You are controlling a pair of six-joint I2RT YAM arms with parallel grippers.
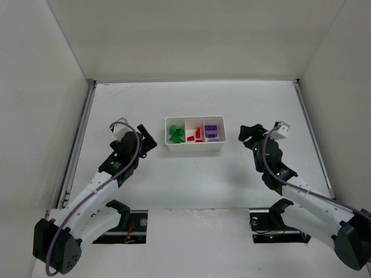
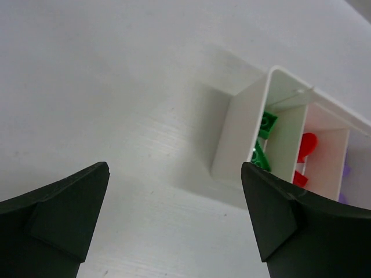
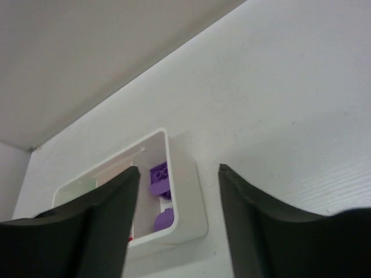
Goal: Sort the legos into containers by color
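I see a small white rectangular plastic tray [image 1: 195, 149] holding green bricks [image 1: 175, 136] left, red pieces [image 1: 196, 136] middle, purple bricks [image 1: 213, 131] right. My left gripper [image 1: 148, 142] and right gripper [image 1: 246, 134] flank it, not touching.

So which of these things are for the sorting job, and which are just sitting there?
For the job:
- white tray
- green legos, in its left box
- red legos, in the middle box
- purple legos, in the right box
- left hand and right hand, both open and empty

Just there:
- table
- white walls around it
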